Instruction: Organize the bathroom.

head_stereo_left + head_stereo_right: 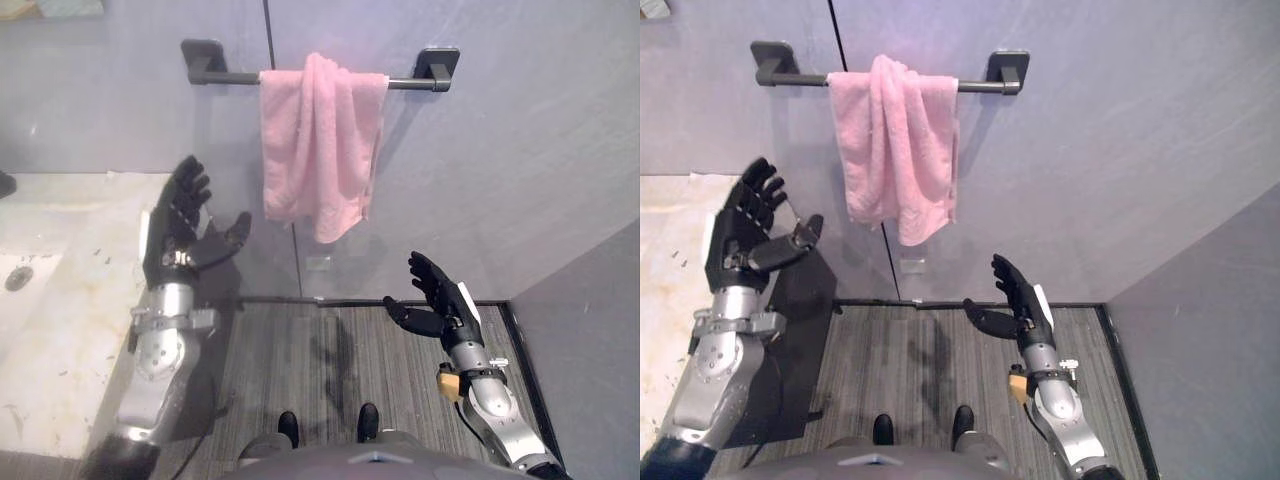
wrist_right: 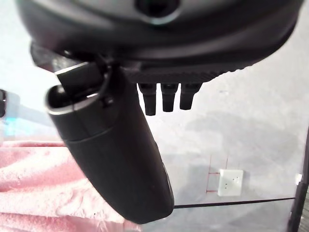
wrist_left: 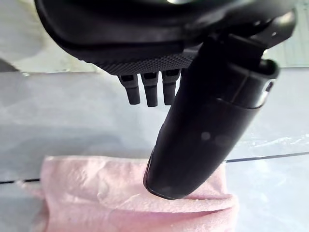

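Observation:
A pink towel (image 1: 318,145) hangs bunched over a dark wall bar (image 1: 225,77), its lower end dangling free. My left hand (image 1: 180,222) is raised to the left of the towel, fingers straight and thumb out, apart from the cloth. Lower and to the right, my right hand (image 1: 440,296) is open below the towel's level, palm turned inward, holding nothing. The towel (image 3: 120,198) shows past my left thumb in the left wrist view, and the towel (image 2: 43,179) sits beside my right thumb in the right wrist view.
A pale marbled counter with a sink drain (image 1: 18,278) lies at the left. Grey wall panels (image 1: 500,150) stand behind and at the right, with a small white wall outlet (image 2: 230,181) low down. Grey striped flooring (image 1: 320,360) lies below.

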